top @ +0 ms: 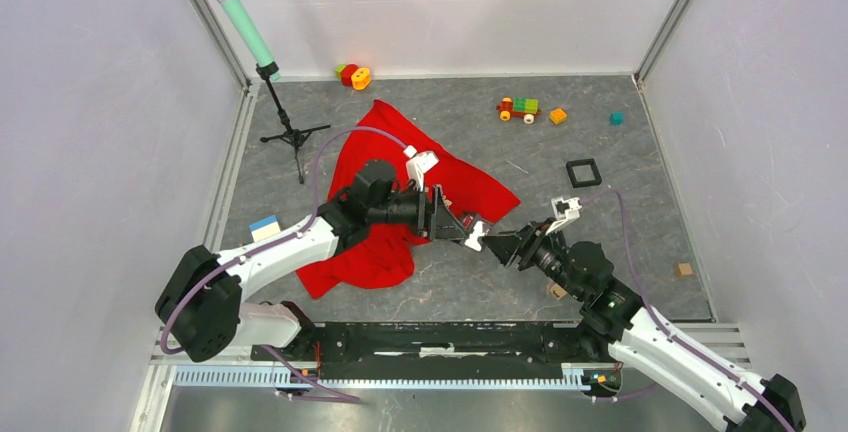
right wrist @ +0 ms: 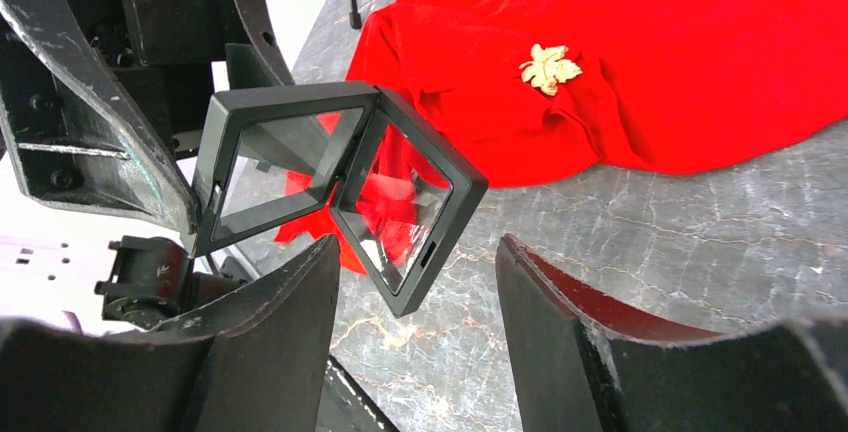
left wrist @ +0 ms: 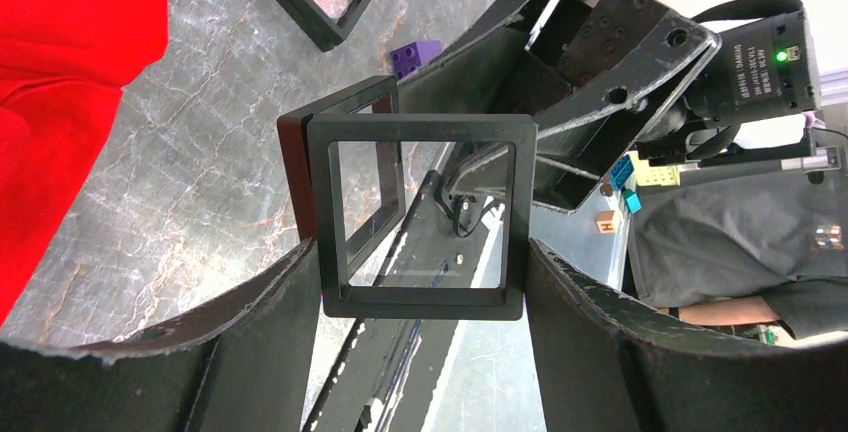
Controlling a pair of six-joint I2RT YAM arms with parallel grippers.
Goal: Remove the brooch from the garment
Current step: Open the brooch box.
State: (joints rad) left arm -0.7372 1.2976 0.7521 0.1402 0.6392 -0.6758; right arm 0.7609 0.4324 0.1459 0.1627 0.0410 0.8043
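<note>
We can make out just one character in the left wrist view: what looks like a dark letter H on the face of a small wooden cube (left wrist: 605, 221). A black housing on the other arm beside a lit green dot carries lines of white print, too small for us to read.

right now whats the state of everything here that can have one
left jaws: shut on the hinged frame case
right jaws: open, either side of that case, not gripping
hinged frame case: swung open, held in the air
brooch: on the garment, not yet removed
garment: crumpled, lying loose
second frame case: closed, lying flat
</note>
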